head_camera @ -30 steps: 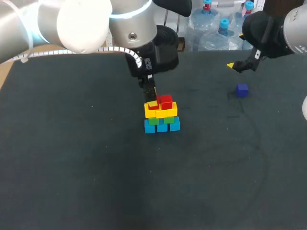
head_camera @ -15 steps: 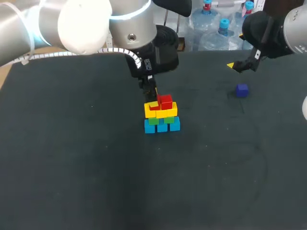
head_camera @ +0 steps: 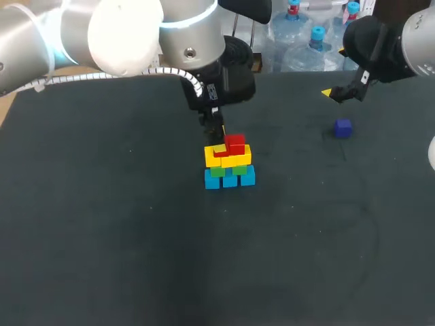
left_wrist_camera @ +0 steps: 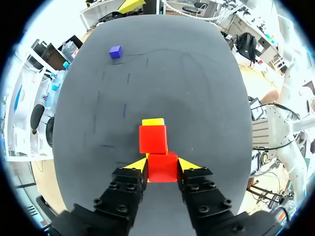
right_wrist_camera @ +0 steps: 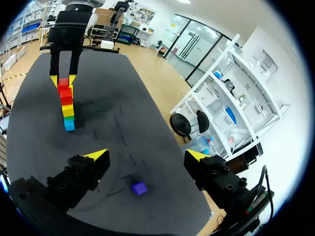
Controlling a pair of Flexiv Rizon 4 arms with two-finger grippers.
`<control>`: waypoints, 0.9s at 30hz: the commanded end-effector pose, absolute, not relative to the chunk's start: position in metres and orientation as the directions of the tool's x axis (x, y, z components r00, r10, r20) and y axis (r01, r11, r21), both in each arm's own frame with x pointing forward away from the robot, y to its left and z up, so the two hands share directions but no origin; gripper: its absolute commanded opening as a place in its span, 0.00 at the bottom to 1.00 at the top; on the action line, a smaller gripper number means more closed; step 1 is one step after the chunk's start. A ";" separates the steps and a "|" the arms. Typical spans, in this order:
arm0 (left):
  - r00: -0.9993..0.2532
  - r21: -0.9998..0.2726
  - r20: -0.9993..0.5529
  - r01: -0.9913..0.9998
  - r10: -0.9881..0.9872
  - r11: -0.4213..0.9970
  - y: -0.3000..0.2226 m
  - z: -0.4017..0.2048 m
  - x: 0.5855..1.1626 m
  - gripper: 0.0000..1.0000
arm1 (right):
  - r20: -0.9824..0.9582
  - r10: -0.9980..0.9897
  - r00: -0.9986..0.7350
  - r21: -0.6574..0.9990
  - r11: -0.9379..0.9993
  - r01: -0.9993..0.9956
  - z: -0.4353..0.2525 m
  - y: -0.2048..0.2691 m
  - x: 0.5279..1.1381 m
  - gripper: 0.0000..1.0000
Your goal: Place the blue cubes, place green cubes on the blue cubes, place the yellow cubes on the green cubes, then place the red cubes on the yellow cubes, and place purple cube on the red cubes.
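Head view, table (head_camera: 136, 238): a dark surface with one small stack near its middle and a single cube toward the far right.
Left arm (head_camera: 122, 34): comes in from the far left corner and reaches past the middle; its wrist hangs directly over the stack.
Right arm (head_camera: 408, 41): at the far right corner, raised above the table and well apart from the stack.
Left end effector (left_wrist_camera: 162, 166): clamped on the near red cube, with a yellow tip pressed against each of two opposite sides.
Right end effector (right_wrist_camera: 146, 155): fingers spread wide with nothing between them, hovering above the purple cube.
Stack (head_camera: 229, 163): four colour layers, upright.
Blue cubes (head_camera: 230, 178): the bottom row, side by side on the table.
Green cubes (head_camera: 219, 172): the second layer, resting on the blue row.
Yellow cubes (head_camera: 234, 159): the third layer, on the green.
Far red cube (left_wrist_camera: 152, 139): on top of the yellow layer, just ahead of the left end effector's fingers.
Near red cube (left_wrist_camera: 162, 169): touching the far red cube, at the top of the stack; whether it rests fully on the yellow cannot be told.
Purple cube (head_camera: 343, 127): alone on the table, well apart from the stack, with nothing touching it.
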State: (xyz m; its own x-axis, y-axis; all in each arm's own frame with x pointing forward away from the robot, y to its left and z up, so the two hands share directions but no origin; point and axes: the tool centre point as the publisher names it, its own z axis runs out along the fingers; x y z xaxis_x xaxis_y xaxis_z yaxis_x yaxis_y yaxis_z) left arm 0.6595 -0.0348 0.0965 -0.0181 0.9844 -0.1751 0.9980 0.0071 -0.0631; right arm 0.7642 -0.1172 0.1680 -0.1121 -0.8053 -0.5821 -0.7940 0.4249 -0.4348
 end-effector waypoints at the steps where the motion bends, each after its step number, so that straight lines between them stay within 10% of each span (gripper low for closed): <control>1: -0.014 -0.071 -0.170 0.997 0.985 0.002 -0.036 0.096 0.664 0.00 | -0.580 -0.806 -0.115 -0.489 0.458 -0.742 0.167 -0.115 0.761 1.00; 24: -0.007 -0.087 -0.171 0.996 0.985 -0.008 -0.035 0.092 0.664 0.01 | -0.580 -0.806 -0.115 -0.489 0.458 -0.742 0.167 -0.115 0.761 1.00; 27: -0.005 -0.087 -0.173 0.996 0.985 -0.010 -0.035 0.091 0.665 0.48 | -0.580 -0.806 -0.115 -0.489 0.458 -0.742 0.167 -0.115 0.761 1.00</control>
State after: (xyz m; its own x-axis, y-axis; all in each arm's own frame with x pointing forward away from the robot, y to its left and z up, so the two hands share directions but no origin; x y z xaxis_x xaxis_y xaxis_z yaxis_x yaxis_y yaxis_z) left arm 0.6614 -0.0344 0.0916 -0.0074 0.9848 -0.1736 0.9967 -0.0067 -0.0808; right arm 0.7642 -0.1172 0.1680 -0.1121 -0.8053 -0.5821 -0.7940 0.4249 -0.4348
